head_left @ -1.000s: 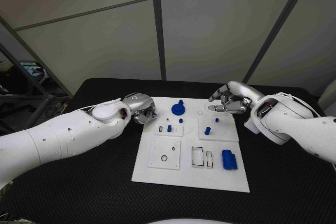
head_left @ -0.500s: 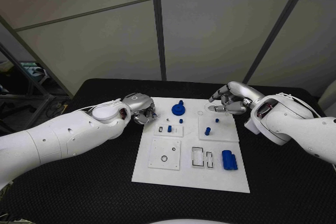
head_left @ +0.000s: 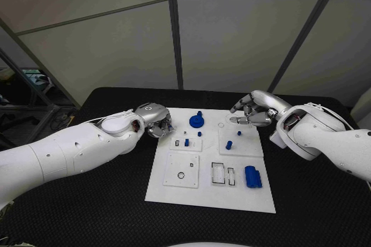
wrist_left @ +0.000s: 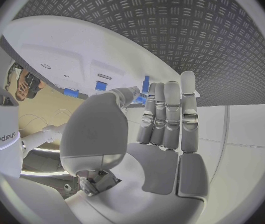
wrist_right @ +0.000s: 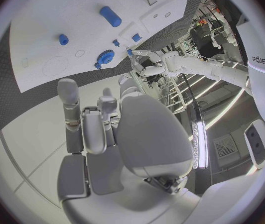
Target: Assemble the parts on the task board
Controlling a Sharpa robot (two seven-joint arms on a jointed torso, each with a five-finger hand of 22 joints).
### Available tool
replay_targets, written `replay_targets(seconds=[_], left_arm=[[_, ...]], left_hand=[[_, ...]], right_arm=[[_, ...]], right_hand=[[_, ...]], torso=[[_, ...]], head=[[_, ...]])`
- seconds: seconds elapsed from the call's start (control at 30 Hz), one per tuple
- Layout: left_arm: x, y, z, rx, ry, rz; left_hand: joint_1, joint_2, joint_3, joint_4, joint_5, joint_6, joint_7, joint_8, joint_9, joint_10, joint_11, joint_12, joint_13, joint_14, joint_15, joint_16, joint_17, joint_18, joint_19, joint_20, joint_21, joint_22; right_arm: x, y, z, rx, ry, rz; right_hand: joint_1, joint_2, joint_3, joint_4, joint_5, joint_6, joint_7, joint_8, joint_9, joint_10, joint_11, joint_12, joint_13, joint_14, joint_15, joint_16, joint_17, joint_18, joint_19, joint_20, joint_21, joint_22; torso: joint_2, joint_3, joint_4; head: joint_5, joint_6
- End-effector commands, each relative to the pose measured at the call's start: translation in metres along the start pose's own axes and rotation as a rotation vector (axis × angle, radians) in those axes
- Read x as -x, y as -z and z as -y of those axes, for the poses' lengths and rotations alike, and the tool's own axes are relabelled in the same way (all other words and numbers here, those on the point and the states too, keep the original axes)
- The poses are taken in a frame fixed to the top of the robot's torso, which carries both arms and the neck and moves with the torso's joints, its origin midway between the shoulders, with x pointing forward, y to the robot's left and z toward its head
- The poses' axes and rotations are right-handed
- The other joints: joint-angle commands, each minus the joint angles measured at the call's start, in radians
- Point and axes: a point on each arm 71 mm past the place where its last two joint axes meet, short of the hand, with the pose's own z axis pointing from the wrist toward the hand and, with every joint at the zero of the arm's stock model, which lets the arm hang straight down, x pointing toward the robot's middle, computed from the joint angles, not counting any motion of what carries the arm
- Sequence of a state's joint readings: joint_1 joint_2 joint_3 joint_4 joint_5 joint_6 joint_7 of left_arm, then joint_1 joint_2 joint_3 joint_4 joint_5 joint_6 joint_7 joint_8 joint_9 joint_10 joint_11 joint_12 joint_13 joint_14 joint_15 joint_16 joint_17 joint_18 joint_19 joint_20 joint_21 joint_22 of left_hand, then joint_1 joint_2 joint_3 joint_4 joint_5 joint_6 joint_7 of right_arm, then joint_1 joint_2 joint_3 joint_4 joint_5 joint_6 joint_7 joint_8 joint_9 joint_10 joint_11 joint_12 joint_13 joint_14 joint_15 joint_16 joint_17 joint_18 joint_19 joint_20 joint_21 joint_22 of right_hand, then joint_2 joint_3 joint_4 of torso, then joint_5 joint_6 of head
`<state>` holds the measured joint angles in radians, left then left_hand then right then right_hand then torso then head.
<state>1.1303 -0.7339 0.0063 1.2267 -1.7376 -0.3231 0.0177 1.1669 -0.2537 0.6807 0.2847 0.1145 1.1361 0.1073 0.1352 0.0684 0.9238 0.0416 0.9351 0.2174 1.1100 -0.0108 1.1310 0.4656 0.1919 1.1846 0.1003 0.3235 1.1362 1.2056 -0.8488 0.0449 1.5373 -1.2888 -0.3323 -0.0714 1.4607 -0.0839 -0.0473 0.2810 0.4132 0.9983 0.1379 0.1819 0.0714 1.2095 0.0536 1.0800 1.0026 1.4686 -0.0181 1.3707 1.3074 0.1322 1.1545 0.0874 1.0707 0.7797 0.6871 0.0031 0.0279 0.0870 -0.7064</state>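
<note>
— Where does the task board [head_left: 210,196] sit, and what is on it?

— It lies in the middle of the black table [head_left: 85,215]. A blue gear-shaped part [head_left: 197,119] stands near twelve o'clock on the board, a blue cylinder [head_left: 253,176] lies toward four o'clock, and small blue pegs [head_left: 229,144] stand between them near the centre.

— And the left hand [head_left: 157,120]?

— Just off the board's ten o'clock corner, fingers curled in, a small blue part held at their tips. Its wrist view shows the fingers [wrist_left: 170,117] side by side and straight.

— The right hand [head_left: 253,110]?

— At the board's one o'clock corner, fingers bent loosely and apart, nothing held.
</note>
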Motion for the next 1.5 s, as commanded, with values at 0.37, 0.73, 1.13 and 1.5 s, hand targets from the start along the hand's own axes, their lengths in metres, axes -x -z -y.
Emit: replay_targets(seconds=[0.37,0.73,1.13,1.5], left_arm=[[0.0028,-0.0003,-0.0001,0.01,0.009,0.02],[0.0039,0.0006,0.0012,0.008,0.011,0.024],[0.0042,0.0014,0.0026,0.007,0.013,0.023],[0.0041,0.0023,0.0004,0.017,0.012,0.023]], left_hand=[[-0.039,-0.004,-0.023,0.003,-0.005,-0.005,0.002,-0.009,-0.002,-0.003,0.007,0.001,-0.003,0.006,0.003,0.004,0.002,-0.011,0.012,0.0,-0.008,-0.002],[-0.04,-0.006,-0.027,0.002,-0.005,-0.006,0.003,-0.01,-0.002,-0.003,0.008,0.001,-0.004,0.007,0.003,0.004,0.004,-0.011,0.013,0.0,-0.009,-0.002],[-0.038,-0.006,-0.029,-0.002,-0.004,-0.006,0.002,-0.011,-0.002,-0.004,0.007,0.001,-0.004,0.008,0.003,0.005,0.005,-0.01,0.013,0.001,-0.01,-0.003],[-0.034,-0.005,-0.03,-0.005,-0.003,-0.005,0.002,-0.011,-0.002,-0.004,0.007,0.001,-0.005,0.008,0.003,0.004,0.003,-0.01,0.014,0.001,-0.011,-0.003]], right_arm=[[0.0015,-0.0004,-0.0011,0.008,0.002,0.013],[0.0015,-0.0002,-0.0009,0.006,0.003,0.013],[0.0014,-0.0004,-0.0011,0.007,0.002,0.012],[0.0015,-0.0004,-0.0006,0.005,0.003,0.012]], right_hand=[[-0.001,0.001,0.002,0.003,0.005,-0.008,-0.002,0.003,-0.001,-0.006,-0.004,-0.005,-0.002,0.043,-0.005,-0.002,0.01,0.016,0.007,-0.001,-0.005,-0.001],[-0.001,0.001,0.002,0.003,0.005,-0.008,-0.002,0.003,-0.001,-0.006,-0.004,-0.005,-0.002,0.043,-0.005,-0.002,0.01,0.016,0.007,-0.001,-0.005,-0.001],[-0.001,0.001,0.002,0.003,0.005,-0.008,-0.002,0.003,-0.001,-0.006,-0.004,-0.005,-0.002,0.043,-0.005,-0.002,0.01,0.016,0.007,-0.001,-0.005,-0.001],[-0.001,0.001,0.002,0.003,0.005,-0.008,-0.002,0.003,-0.001,-0.006,-0.004,-0.005,-0.002,0.043,-0.005,-0.002,0.01,0.016,0.007,-0.001,-0.005,-0.001]], torso=[[0.0,-0.0002,-0.0002],[0.0,-0.0001,0.0],[0.0,0.0002,0.0004],[0.001,0.0,-0.0006]], head=[[0.0,0.001],[0.001,-0.001],[0.001,-0.002],[0.004,-0.001]])
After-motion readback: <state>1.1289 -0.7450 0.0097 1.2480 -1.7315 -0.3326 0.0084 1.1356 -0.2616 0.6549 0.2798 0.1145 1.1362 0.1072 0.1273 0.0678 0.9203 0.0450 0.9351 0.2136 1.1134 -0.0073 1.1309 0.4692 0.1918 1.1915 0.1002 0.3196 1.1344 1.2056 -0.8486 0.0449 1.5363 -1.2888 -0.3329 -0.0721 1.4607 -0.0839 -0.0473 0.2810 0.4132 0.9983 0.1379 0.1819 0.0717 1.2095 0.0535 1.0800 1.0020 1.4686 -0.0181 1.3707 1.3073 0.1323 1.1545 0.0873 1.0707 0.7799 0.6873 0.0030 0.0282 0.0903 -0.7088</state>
